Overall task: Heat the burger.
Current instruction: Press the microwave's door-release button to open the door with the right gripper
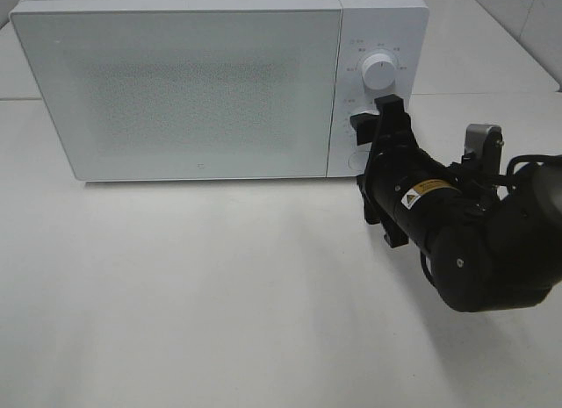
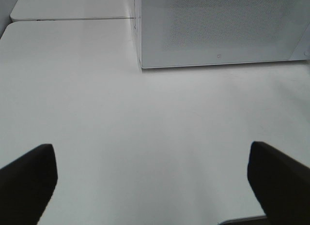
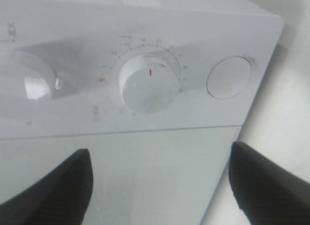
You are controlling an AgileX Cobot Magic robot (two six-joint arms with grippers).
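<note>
Right gripper (image 1: 376,115), centre-right of the high view, has jaws apart at the microwave's (image 1: 176,83) lower knob (image 3: 145,87); left gripper (image 2: 151,152) gapes wide over the table (image 2: 97,89).

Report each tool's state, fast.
Left tool: open, empty, above the table.
Right tool: open, empty, facing the dial.
</note>
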